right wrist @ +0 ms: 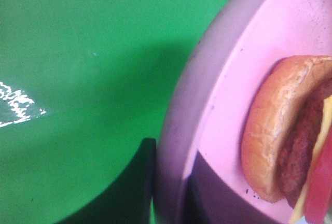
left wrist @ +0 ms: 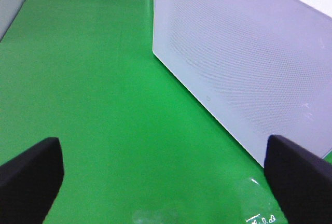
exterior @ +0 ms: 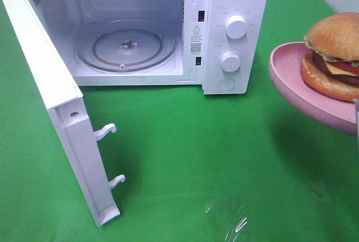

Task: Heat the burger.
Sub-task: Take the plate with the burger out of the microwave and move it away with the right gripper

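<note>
One burger [exterior: 335,57] sits on the plate [exterior: 291,79], raised right of the microwave [exterior: 235,7]; right tool [right wrist: 171,193] pinches its rim, cavity leftward. Left tool [left wrist: 166,177] gapes wide, empty.

Open microwave [exterior: 224,29]; pink plate [exterior: 291,85]

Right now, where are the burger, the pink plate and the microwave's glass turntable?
burger [exterior: 336,51], exterior high view, on the top bun.
pink plate [exterior: 289,82], exterior high view, on its left rim.
glass turntable [exterior: 112,51], exterior high view, on the bare glass left of centre.
</note>
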### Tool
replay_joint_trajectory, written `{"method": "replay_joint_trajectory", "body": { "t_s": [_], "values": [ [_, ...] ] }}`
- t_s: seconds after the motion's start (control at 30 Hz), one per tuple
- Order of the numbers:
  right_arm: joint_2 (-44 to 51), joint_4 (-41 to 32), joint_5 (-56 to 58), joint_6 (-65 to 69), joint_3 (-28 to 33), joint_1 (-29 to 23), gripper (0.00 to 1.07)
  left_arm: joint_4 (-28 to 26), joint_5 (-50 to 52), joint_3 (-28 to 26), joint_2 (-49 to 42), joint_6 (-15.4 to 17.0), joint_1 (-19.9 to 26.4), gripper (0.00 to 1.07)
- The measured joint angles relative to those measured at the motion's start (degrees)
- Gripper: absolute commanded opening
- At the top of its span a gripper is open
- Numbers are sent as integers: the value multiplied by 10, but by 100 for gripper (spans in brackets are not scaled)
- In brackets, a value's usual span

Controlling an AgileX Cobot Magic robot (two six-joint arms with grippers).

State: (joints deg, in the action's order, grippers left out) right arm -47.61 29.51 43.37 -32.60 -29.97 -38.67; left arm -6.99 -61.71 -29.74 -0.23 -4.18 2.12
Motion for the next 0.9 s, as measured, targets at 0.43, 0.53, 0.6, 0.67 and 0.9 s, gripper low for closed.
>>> {"method": "replay_joint_trajectory", "body": {
  "t_s": [0.43,0.53,0.6,0.67,0.9],
  "values": [
    [0,56,96,142,0,0,0,0,0,0,0,0,0,97],
    [0,64,107,163,0,0,0,0,0,0,0,0,0,97],
    [0,70,116,181,0,0,0,0,0,0,0,0,0,97],
    [-4,73,130,197,0,0,0,0,0,0,0,0,0,97],
    [-53,76,166,251,-6,0,0,0,0,0,0,0,0,97]
  ]
}}
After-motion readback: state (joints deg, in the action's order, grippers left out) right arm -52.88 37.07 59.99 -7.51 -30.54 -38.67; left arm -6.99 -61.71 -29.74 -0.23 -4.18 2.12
